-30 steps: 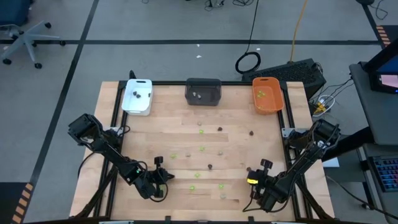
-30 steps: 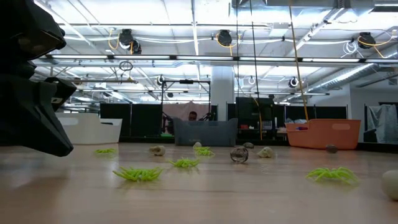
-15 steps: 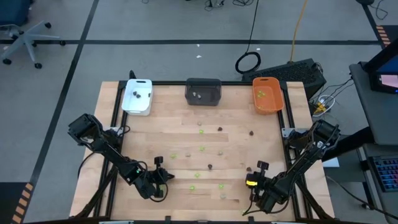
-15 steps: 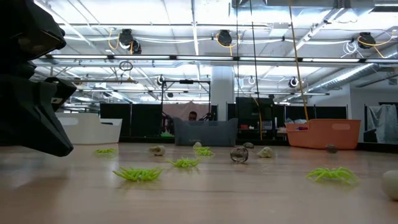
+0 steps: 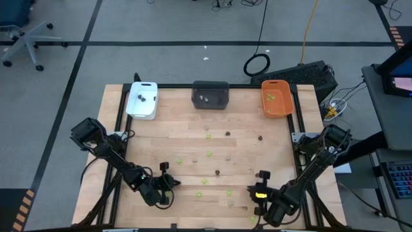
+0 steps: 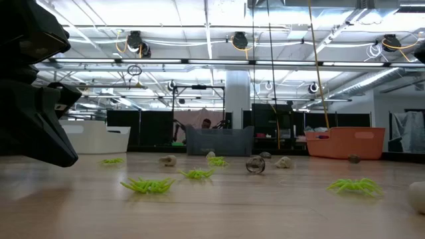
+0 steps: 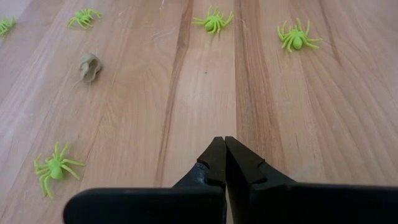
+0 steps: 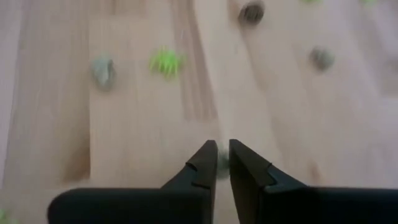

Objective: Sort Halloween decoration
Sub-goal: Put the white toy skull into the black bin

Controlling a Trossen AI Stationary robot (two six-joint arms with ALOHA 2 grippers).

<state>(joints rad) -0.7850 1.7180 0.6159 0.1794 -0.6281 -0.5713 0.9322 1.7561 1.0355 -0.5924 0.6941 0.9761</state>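
Overhead plan of the sorting table, read left to right. The left gripper [image 5: 162, 187] lies low at about 7 o'clock on the table [image 5: 154, 148], its arm folded back toward the table's 9 o'clock edge; in the left wrist view the fingertips [image 7: 214, 152] meet with nothing between them. Ahead of it lie lime green spiders [image 7: 55, 168] and a pale beige-grey piece [image 7: 89, 66]. Along the 12 o'clock edge stand the white tray [image 5: 142, 100], the dark grey tray [image 5: 210, 95] and the orange tray [image 5: 277, 98], each already holding a few pieces. The unsorted decorations, including dark pieces [image 5: 217, 172], lie scattered over the middle of the table.

The right gripper [image 5: 262, 183] sits near 5 o'clock, its arm reaching in from the 3 o'clock edge. In the right wrist view the jaws stand at a narrow gap, with something small and pale seeming to sit at the fingertips [image 8: 208, 152]; whether it is truly held cannot be told.

Risk, as judged: so tiny a piece, pinched only at the tips, may slip free during a lift, or the grip may close on nothing.
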